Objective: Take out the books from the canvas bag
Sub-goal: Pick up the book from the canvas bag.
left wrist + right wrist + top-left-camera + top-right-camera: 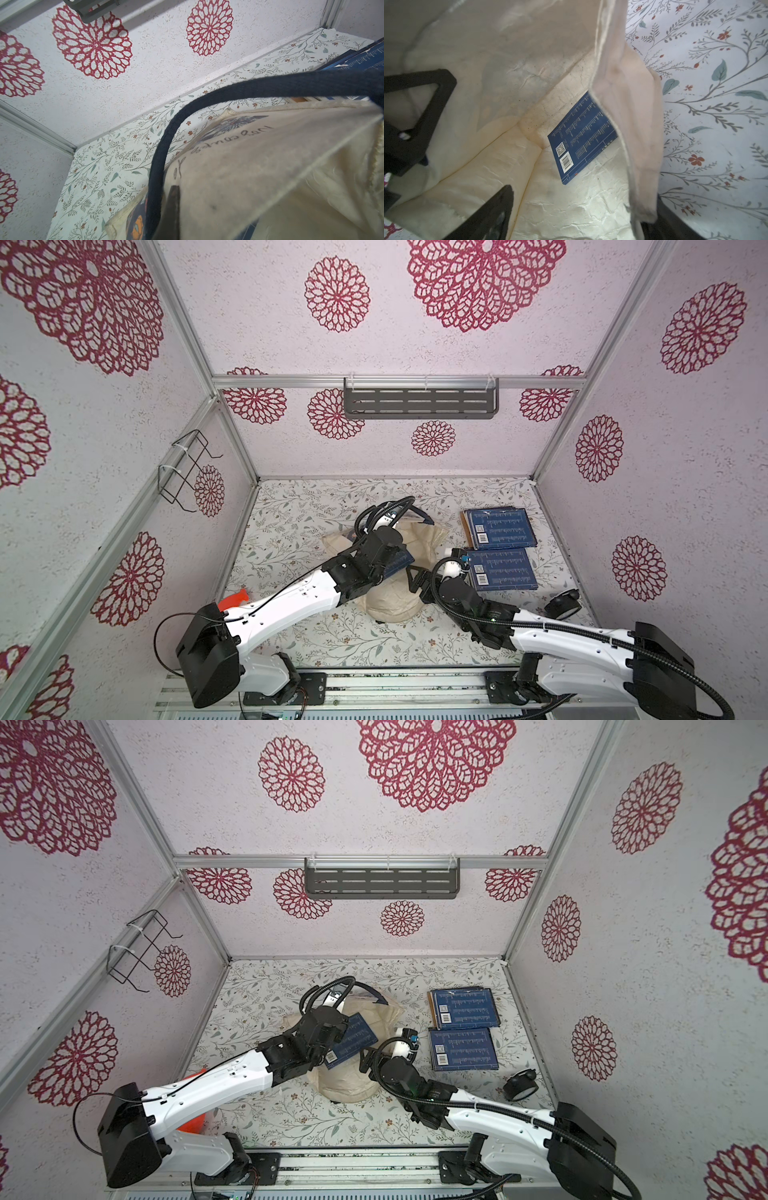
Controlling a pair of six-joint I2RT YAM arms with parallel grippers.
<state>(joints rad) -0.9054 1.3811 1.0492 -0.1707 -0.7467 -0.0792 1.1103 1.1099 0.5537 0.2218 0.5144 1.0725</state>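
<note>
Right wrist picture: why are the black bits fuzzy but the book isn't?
Right wrist view: the right tool's black fingers blur, close to the lens; the dark blue paperback book, farther off, is sharp. Left wrist view: the navy fabric strap is fairly sharp.

Book [581, 139] half under canvas bag [623, 104] flap, print too small to read, orange object [233, 598] partly behind left arm [291, 597]

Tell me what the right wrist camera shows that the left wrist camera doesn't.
The right wrist view looks farther inside the canvas bag, where one dark blue book lies barcode up, ahead of the open right gripper. Only the left wrist view shows the bag's navy strap, its outside print and the books already out. Both show cream canvas and the floral table.
</note>
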